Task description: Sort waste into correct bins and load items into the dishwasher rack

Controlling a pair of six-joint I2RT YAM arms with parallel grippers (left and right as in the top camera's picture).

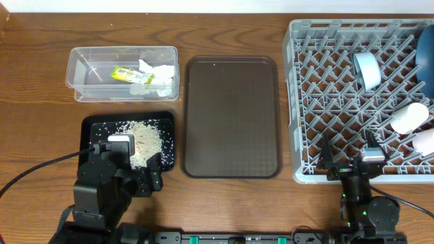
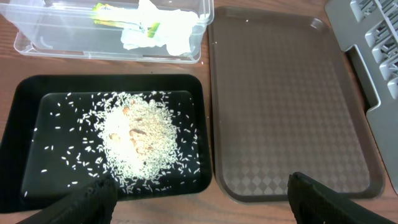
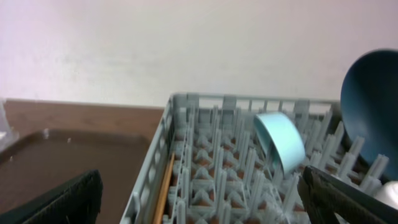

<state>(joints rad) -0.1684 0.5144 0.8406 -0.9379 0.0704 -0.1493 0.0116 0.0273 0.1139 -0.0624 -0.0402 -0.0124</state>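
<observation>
Centrally, a brown serving tray (image 1: 232,115) lies between the bins and the grey rack (image 1: 298,102). The left arm covers the near edge of the black tray (image 1: 91,125). The dark-blue plate (image 1: 427,51) is cut off at the right, and the chopsticks (image 3: 165,186) show only as a thin strip inside the rack's left wall. The clear tub (image 1: 78,74) holds the napkin (image 1: 157,73) and wrapper (image 1: 125,73). Rice (image 1: 142,135) is heaped in the black tray. The rack also carries the bowl (image 1: 367,70), cream cup (image 1: 410,116) and pink cup (image 1: 426,142). The left gripper (image 2: 199,190) and right gripper (image 3: 199,193) are spread wide, gripping nothing.

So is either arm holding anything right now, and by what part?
No, nothing is held. The left gripper is open and empty by the black tray; the right gripper is open and empty at the dishwasher rack.
</observation>
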